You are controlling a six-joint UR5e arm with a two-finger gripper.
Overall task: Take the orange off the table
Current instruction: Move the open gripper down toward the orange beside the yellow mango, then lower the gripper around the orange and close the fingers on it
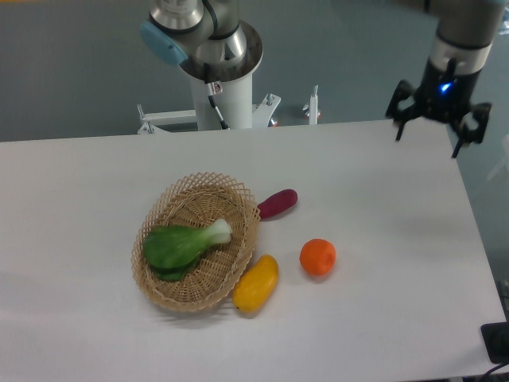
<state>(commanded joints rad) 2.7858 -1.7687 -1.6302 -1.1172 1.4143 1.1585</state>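
The gripper [429, 135] hangs above the far right corner of the table [382, 318] with its dark fingers [400, 126] spread apart and nothing between them, well apart from every fruit. Down on the white top, nearer and to the left of it, the orange [318, 257] sits alone, just right of a yellow mango-like fruit [256, 283] that leans against a wicker basket [225, 270] holding a green leafy vegetable [183, 245]. A purple vegetable [277, 204] lies just beyond the basket's far right rim.
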